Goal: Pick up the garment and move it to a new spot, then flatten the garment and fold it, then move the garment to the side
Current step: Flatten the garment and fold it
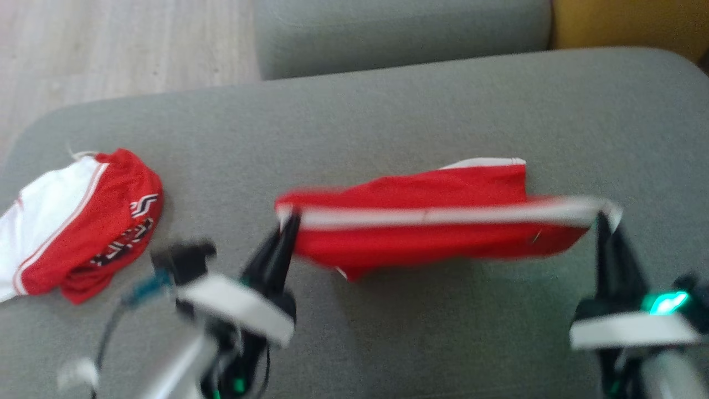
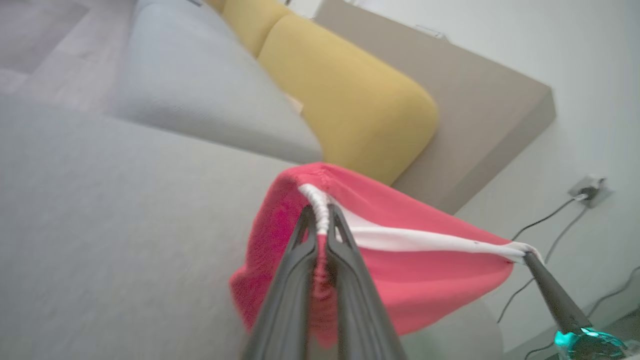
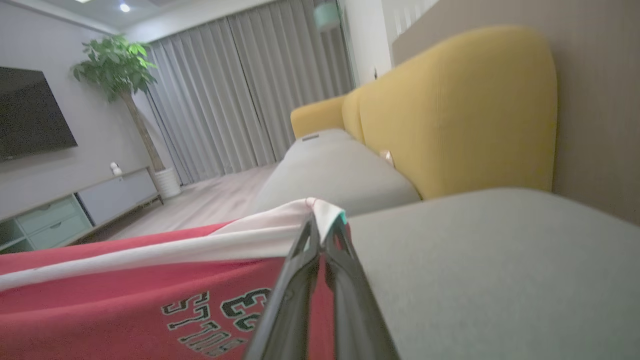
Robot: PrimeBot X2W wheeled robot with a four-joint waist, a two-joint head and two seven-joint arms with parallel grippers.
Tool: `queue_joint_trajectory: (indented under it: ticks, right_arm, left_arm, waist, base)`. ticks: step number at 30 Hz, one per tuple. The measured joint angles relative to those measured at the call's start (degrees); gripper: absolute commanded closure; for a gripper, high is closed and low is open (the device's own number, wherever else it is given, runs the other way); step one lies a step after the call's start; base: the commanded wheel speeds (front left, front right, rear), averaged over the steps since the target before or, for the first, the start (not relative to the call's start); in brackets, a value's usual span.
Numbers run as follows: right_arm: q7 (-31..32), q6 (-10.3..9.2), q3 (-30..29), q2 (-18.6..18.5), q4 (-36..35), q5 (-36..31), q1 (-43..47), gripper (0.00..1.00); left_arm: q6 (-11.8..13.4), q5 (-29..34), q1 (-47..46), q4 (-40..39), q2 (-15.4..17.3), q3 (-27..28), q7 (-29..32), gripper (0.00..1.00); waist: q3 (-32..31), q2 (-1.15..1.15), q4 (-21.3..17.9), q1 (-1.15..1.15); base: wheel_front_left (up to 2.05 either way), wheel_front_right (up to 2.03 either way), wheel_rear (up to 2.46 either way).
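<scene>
Counting garments, we see two on the sofa. One is a pair of red shorts [image 1: 432, 238], stretched along its white side stripe between the two arms, above the near grey cushion [image 1: 388, 111] and right of its middle. The left gripper [image 1: 289, 219] holds the waistband at the left end of the stripe, jaws pressed together and pinching the gathered white edge. The right gripper [image 1: 602, 221] holds the right end, its jaws likewise closed on the white band. The other is a crumpled red-and-white garment [image 1: 83, 221], lying at the near left of the same cushion, well apart from the shorts.

We count two grey seat cushions, the near one and a second grey cushion [image 1: 399, 33] beyond it, and two yellow back cushions [image 3: 450, 110] at the far right.

Black, white-edged lettering [image 3: 220, 320] on the shorts shows in the right wrist view, upside down, and seems to read BULLS. Similar lettering [image 1: 133, 233] marks the crumpled garment, but unreadable.
</scene>
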Motion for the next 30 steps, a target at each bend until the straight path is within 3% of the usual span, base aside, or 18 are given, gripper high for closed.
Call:
queue_joint_trajectory:
  ticks: [3,6,11,14,19,24,30]
  right_arm:
    - [0.00,0.00,-0.27,-2.80,-2.63,2.04,-7.42,1.00]
    - [0.00,0.00,-0.42,-6.55,-2.50,2.98,-20.34,1.00]
    - [-0.01,0.00,-0.10,-11.35,3.42,4.34,-42.14,1.00]
    - [-0.02,0.00,1.27,-13.35,7.66,4.45,-50.85,1.00]
    - [-0.07,0.00,1.65,-14.44,9.45,4.15,-58.83,1.00]
    - [-0.09,0.00,1.02,-14.83,7.80,3.45,-60.12,1.00]
    - [-0.09,0.00,-0.91,-13.22,6.17,3.56,-45.87,1.00]
  left_arm:
    - [-2.50,-0.81,-8.68,-2.67,0.18,0.73,3.13,1.00]
    - [-3.71,-1.04,-20.84,-3.50,-0.75,1.59,5.91,1.00]
    - [-5.88,-0.01,-41.68,2.20,-5.11,2.18,7.39,1.00]
    - [-6.41,1.98,-50.94,8.71,-7.84,1.74,5.76,1.00]
    - [-6.83,2.80,-58.40,15.17,-10.01,1.67,0.37,1.00]
    - [-6.87,1.46,-59.47,17.11,-9.76,-1.40,-1.80,1.00]
    - [-6.89,-3.00,-46.56,16.21,-6.42,-5.65,-2.00,1.00]
  waist:
    - [1.93,0.00,-0.71,0.01]
    - [4.84,0.00,-1.42,0.02]
    - [10.92,0.00,-2.35,0.02]
    - [14.65,0.00,-2.75,0.03]
    - [18.87,0.00,-3.27,0.04]
    - [21.37,0.00,-3.95,0.03]
    - [19.56,0.00,-4.06,0.01]
  base:
    - [0.00,0.00,0.00]
    - [0.00,0.00,0.00]
    - [0.00,0.00,0.00]
    - [0.00,0.00,0.00]
    - [0.00,0.00,0.00]
    - [0.00,0.00,0.00]
    - [0.00,0.00,0.00]
